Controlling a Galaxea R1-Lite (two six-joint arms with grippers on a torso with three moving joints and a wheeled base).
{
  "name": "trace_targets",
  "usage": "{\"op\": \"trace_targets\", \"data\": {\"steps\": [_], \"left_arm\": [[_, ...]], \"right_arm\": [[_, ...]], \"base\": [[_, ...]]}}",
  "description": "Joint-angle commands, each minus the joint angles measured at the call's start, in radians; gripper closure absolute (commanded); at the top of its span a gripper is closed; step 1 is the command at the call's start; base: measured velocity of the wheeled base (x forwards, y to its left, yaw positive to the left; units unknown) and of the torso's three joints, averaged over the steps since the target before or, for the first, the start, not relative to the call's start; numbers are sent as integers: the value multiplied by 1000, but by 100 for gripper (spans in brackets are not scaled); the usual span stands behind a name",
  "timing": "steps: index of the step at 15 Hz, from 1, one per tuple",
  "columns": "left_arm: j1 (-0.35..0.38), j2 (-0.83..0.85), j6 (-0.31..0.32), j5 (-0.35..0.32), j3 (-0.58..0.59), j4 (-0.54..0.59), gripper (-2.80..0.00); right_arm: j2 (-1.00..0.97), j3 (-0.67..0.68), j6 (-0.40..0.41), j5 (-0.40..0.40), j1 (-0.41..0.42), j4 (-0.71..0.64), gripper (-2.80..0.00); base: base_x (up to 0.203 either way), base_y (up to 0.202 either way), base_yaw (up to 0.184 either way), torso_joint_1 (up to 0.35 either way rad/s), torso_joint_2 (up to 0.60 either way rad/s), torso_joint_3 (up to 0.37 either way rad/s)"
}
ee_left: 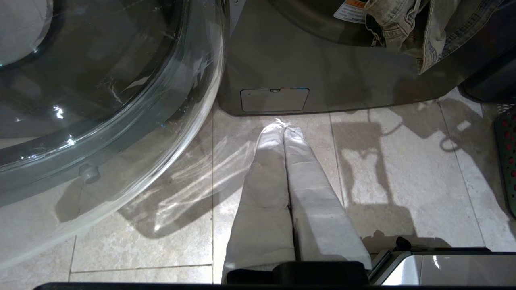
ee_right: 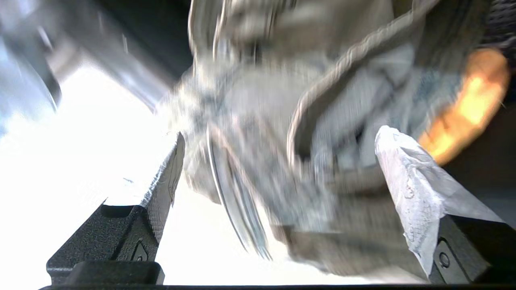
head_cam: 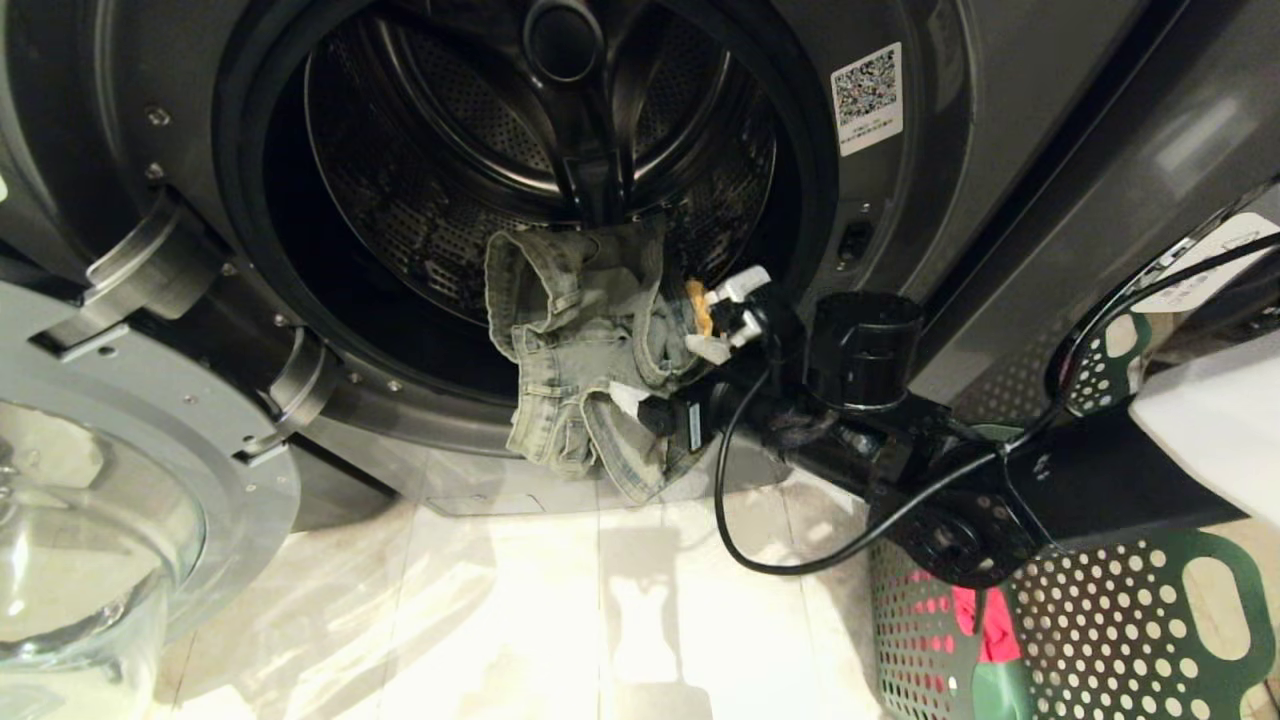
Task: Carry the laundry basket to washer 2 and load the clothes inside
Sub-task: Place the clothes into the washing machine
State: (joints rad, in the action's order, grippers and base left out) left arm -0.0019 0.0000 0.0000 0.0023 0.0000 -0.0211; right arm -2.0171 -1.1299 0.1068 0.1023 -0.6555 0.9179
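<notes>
The faded denim garment point(head_cam: 580, 350) is hanging limp over the washer's door rim point(head_cam: 400, 385), soft and apt to slide out, while the right gripper point(head_cam: 690, 375) is standing wide open beside it, holding nothing; bunching its hanging folds looks the best hold.

Pale beige floor tiles point(head_cam: 520, 620) with thin grout lines filled the lower frame, glossy under bright light, carrying hard dark shadows point(ee_left: 375, 169) at centre-right.

A laundry room: front-load washer point(head_cam: 560, 200), tiled floor point(ee_left: 395, 177), perforated laundry basket point(head_cam: 1120, 620).
</notes>
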Motion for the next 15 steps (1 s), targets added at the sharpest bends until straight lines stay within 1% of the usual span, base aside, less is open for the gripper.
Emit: {"op": "trace_targets", "data": {"steps": [1, 2, 6, 7, 10, 11, 14, 15], "left_arm": [[0, 2, 0, 1, 6, 0, 0], [0, 2, 0, 1, 6, 0, 0], [0, 2, 0, 1, 6, 0, 0], [-1, 2, 0, 1, 6, 0, 0], [0, 2, 0, 1, 6, 0, 0], [0, 2, 0, 1, 6, 0, 0], [-1, 2, 0, -1, 6, 0, 0], [-1, 2, 0, 1, 6, 0, 0]], "right_arm": [[32, 78, 78, 2, 0, 72, -280], [20, 96, 146, 2, 0, 120, -280], [-67, 76, 339, 6, 0, 257, -280], [-78, 75, 365, 15, -1, 272, -280], [-114, 65, 441, 84, 0, 277, -280], [-132, 56, 456, 91, 0, 277, -280], [-188, -40, 480, 78, 2, 274, -280], [-210, -75, 489, 61, 7, 273, -280]], "base": [[0, 0, 0, 0, 0, 0], [0, 0, 0, 0, 0, 0], [0, 0, 0, 0, 0, 0], [0, 0, 0, 0, 0, 0], [0, 0, 0, 0, 0, 0], [0, 0, 0, 0, 0, 0], [0, 0, 0, 0, 0, 0], [0, 0, 0, 0, 0, 0]]}}
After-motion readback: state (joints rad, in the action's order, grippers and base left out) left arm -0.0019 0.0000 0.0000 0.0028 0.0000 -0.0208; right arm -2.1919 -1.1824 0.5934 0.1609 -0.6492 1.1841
